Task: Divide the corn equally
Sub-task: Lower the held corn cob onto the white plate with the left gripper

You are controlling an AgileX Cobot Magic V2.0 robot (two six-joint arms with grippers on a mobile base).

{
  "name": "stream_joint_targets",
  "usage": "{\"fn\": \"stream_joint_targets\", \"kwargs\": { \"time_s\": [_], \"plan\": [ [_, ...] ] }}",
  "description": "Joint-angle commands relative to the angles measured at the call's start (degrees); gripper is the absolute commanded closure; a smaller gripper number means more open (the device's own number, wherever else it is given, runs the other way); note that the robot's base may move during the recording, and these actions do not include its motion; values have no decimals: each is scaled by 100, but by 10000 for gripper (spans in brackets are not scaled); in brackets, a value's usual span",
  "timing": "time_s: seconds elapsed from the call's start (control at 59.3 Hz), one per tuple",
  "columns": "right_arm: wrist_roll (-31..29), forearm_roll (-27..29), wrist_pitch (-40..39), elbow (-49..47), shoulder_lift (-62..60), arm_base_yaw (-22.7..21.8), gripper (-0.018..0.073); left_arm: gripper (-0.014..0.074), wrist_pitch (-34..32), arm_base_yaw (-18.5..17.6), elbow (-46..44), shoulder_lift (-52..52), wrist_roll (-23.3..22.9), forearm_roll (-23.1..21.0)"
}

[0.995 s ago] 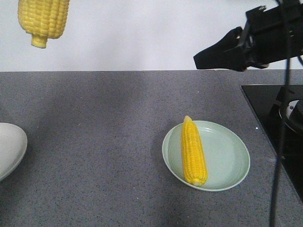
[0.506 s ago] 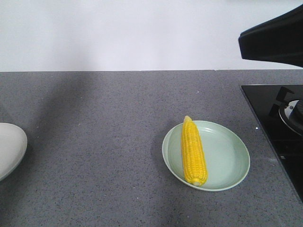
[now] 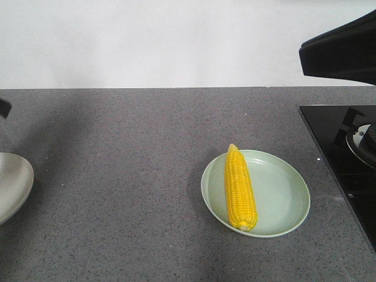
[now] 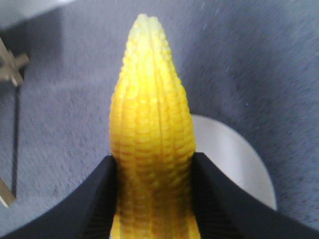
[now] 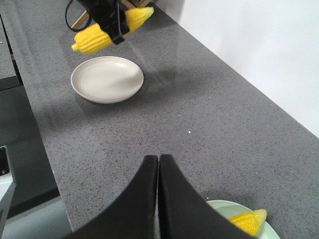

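Gripping a bright-yellow, tapered corn cob [image 4: 149, 149], left jaws hover; right jaws pressed together.

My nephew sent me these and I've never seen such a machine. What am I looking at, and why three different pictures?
It is a two-armed robot at a grey counter. One camera looks on from the front; the other two sit on the wrists. The left end effector is shut on a corn cob, held in the air above an empty white plate. The right end effector is shut and holds nothing. A second cob lies on a green plate, beside a black stove.
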Motion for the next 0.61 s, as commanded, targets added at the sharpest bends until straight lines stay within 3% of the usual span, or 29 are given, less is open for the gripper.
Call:
{"fn": "stream_joint_targets", "kwargs": {
  "time_s": [0.0, 0.287, 0.59],
  "plan": [
    [-58, 220, 114, -147, -52, -38, 565, 604, -763, 266, 374, -163, -257, 224],
    [-58, 226, 114, -147, -52, -38, 565, 603, -1401, 723, 916, -130, -361, 206],
    [-9, 226, 114, -147, -52, -38, 565, 590, -1472, 1107, 916, 263, -206, -405]
  ]
}}
